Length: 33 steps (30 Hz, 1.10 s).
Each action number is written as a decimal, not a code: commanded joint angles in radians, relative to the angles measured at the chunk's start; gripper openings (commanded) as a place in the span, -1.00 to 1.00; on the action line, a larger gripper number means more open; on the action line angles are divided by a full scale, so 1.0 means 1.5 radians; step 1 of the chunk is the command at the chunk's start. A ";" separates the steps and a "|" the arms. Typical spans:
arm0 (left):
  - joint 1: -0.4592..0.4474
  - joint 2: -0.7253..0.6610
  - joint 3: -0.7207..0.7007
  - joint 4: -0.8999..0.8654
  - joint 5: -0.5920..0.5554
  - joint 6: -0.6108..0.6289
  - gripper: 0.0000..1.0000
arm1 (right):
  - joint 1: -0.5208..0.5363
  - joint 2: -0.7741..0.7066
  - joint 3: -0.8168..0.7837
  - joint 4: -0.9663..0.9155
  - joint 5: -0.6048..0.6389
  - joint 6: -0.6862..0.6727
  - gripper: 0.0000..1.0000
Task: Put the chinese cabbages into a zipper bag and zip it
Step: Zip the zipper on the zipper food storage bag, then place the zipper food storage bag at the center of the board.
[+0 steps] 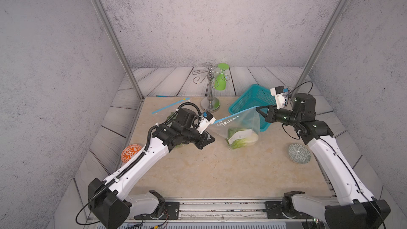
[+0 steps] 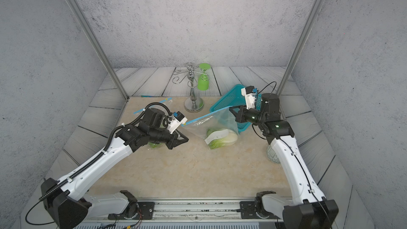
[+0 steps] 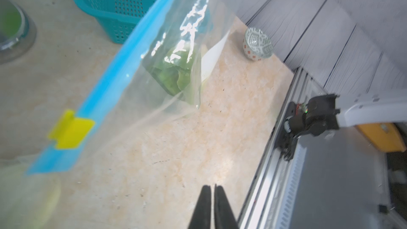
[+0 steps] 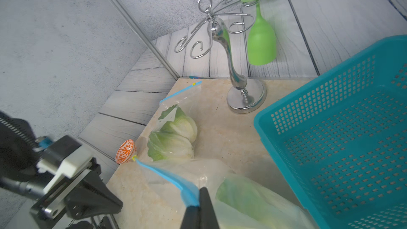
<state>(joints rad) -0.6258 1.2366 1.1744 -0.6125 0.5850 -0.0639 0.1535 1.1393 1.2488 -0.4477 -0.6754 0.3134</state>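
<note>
My right gripper point(image 1: 257, 109) is shut on one end of the blue zip strip point(image 4: 176, 181) of a clear zipper bag point(image 1: 237, 124) and holds that end above the table. One of the chinese cabbages point(image 1: 242, 138) lies inside this bag. At the strip's other end sits a yellow slider point(image 3: 71, 128). My left gripper point(image 3: 212, 187) is shut and empty, lower than that end and apart from it. A second zipper bag point(image 4: 174, 137) holding two cabbages lies at the back left, mostly hidden under my left arm in both top views.
A teal basket point(image 1: 251, 102) stands tilted behind the held bag. A metal stand point(image 1: 210, 98) carries a hanging green goblet point(image 1: 221, 80) at the back. An orange bowl point(image 1: 131, 153) lies at the left edge and a grey patterned bowl point(image 1: 299, 153) at the right.
</note>
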 commanded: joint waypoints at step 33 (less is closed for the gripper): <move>0.089 -0.008 -0.249 0.442 -0.003 -0.230 0.19 | 0.044 0.298 0.108 -0.038 0.271 -0.059 -0.74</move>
<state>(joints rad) -0.4965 1.2266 0.7555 0.0853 0.5724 -0.4263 0.2195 1.5032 1.3216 -0.4969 -0.2893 0.2474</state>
